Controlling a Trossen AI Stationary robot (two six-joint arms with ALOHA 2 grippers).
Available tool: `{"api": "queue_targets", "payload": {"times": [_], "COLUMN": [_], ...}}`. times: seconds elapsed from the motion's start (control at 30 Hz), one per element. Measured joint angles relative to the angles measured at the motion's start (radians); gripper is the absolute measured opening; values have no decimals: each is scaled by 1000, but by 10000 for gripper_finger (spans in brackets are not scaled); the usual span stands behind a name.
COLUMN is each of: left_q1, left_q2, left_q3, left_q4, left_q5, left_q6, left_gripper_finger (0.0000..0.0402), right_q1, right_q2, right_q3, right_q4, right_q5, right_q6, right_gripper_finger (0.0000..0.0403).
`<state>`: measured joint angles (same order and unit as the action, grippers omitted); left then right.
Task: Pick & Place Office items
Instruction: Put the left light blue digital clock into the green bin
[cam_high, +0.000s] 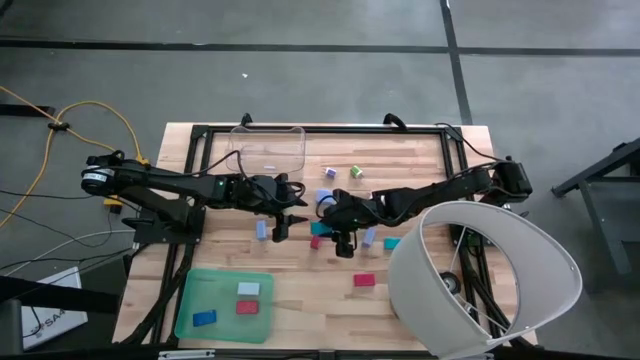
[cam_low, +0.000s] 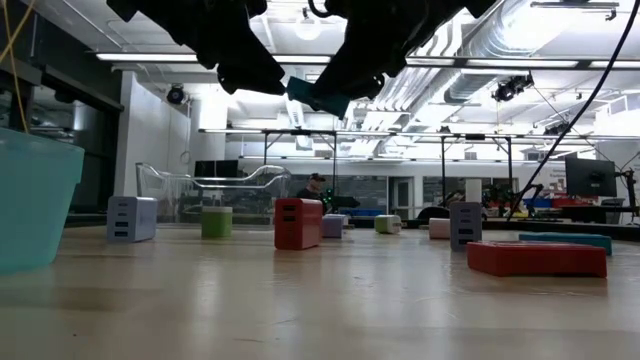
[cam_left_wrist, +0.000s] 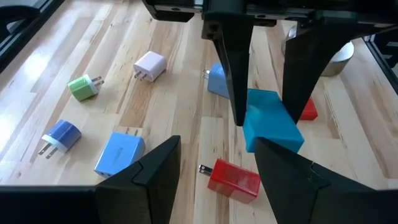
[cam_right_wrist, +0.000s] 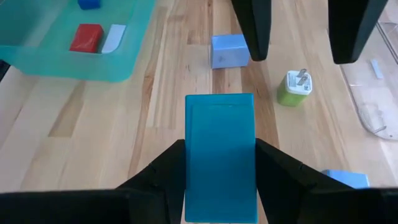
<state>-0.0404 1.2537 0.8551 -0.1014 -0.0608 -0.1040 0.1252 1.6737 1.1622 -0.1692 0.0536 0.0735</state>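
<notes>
My right gripper (cam_right_wrist: 221, 163) is shut on a teal block (cam_right_wrist: 221, 149), which hangs above the table's middle (cam_low: 315, 98). My left gripper (cam_left_wrist: 216, 142) stands open just left of it (cam_high: 283, 225), with nothing between its fingers. Small office items lie on the wood around them: a green plug (cam_left_wrist: 83, 87), a white plug (cam_left_wrist: 150, 65), a blue plug (cam_left_wrist: 62, 135), a light blue block (cam_left_wrist: 119, 152) and a red charger (cam_left_wrist: 233, 177). Farther right are a red block (cam_high: 364, 281) and a teal piece (cam_high: 391, 243). My right gripper pinches the teal block by its two long sides (cam_right_wrist: 193, 158) between its two fingers. The fingers slant down from the table's right and lie along the block, whose far end sticks out past the fingertips. The block is lifted clear of the table.
A flat green tray (cam_high: 205, 290) at the near left holds a blue, a red and a light blue piece. A clear plastic bin (cam_high: 268, 148) stands at the far edge. A large white lampshade-like cylinder (cam_high: 480, 280) fills the near right corner.
</notes>
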Motion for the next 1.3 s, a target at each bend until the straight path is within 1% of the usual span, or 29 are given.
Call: {"api": "queue_targets", "payload": {"times": [0.33, 0.73, 0.97, 1.13, 1.3], "left_q1": [0, -10, -27, -27, -37], "left_q2": [0, 0, 0, 0, 5], "left_q3": [0, 0, 0, 0, 0], "left_q4": [63, 65, 65, 65, 63], "left_q5": [0, 0, 2, 1, -1], "left_q6": [0, 0, -18, -80, -71], "left_gripper_finger": [200, 200, 200, 200, 200], "right_q1": [0, 0, 0, 0, 0], "right_q2": [1, 2, 2, 2, 2], "right_q3": [0, 0, 0, 0, 0], "right_q4": [-9, -33, -59, -60, -50], "right_q5": [0, 0, 80, 79, 79], "right_q6": [-19, -23, -34, -45, -45], "right_gripper_finger": [147, 148, 148, 148, 148]}}
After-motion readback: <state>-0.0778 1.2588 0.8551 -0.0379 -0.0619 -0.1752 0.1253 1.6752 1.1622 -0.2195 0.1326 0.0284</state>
